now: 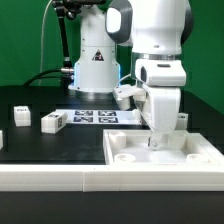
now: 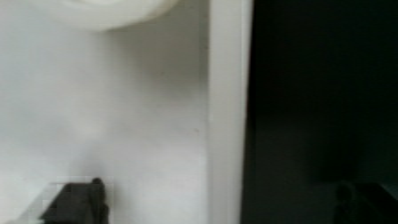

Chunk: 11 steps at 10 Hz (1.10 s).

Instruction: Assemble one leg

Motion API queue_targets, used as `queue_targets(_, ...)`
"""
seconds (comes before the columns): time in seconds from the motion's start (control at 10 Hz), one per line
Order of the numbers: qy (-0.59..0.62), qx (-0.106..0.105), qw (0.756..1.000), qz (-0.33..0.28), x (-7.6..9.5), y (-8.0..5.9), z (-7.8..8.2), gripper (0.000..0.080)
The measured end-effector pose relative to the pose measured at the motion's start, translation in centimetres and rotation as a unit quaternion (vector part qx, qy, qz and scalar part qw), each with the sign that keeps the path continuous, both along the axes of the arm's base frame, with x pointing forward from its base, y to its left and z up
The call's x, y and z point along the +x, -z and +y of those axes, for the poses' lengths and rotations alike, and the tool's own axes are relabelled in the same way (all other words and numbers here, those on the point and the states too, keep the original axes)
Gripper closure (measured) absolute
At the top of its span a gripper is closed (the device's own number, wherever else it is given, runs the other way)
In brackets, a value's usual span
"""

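Though low over the white panel (image 1: 205, 156), tool (image 1: 156, 138) wide open, empty.

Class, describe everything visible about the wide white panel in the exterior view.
The white panel is wide, flat and matte, plastic by its look, with a raised rim and round corner sockets. It lies flat on the black table at the exterior view's right. The gripper stands over it; contact cannot be told.
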<state>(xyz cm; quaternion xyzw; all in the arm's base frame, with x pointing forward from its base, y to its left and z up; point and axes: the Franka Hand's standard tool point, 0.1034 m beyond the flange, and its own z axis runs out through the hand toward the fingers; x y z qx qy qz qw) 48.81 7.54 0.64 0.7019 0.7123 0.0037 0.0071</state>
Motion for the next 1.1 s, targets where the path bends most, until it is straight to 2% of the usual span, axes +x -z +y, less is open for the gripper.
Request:
queue_targets(0.1,0.005,-0.001,1.0,0.0,0.0,-0.3,0.0,0.0151)
queue_targets(0.5,0.079,-0.009,0.997,-0.02,-0.5,-5.3,1.3,0.015)
queue_targets(0.6,0.102,-0.008,0.994,-0.023,-1.0,-5.9,2.0,0.015)
queue_targets(1.1,0.179,-0.005,0.984,-0.02,-1.4,-5.6,2.3,0.015)
